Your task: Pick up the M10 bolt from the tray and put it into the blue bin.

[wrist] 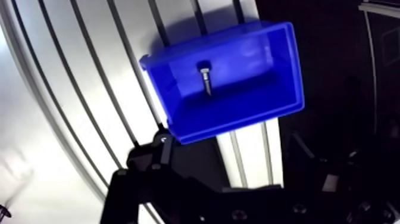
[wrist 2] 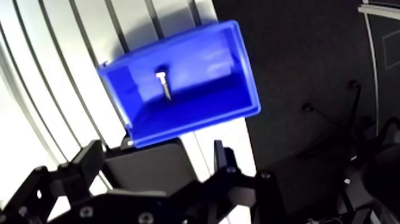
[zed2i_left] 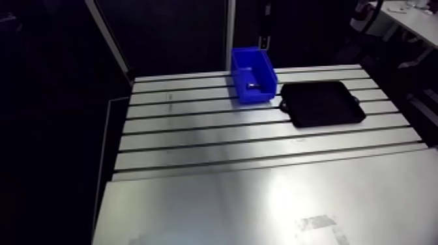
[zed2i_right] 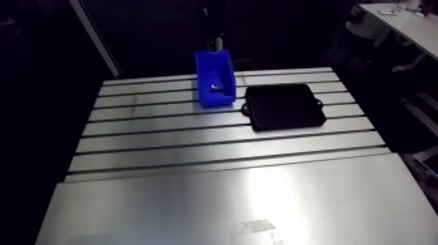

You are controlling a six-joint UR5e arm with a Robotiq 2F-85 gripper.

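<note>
The blue bin stands at the far side of the table, just left of the black tray. The M10 bolt lies on the bin's floor, a small bright-headed screw, also seen as a glint in the arm view. No parts show on the tray. In the wrist view my gripper hangs above the tray's edge beside the bin, open, with nothing held between its dark fingers. The bin lies ahead of the fingertips.
The slotted aluminium table runs toward the camera and meets a smooth metal sheet in front. Beyond the bin and tray the tabletop ends in a dark drop.
</note>
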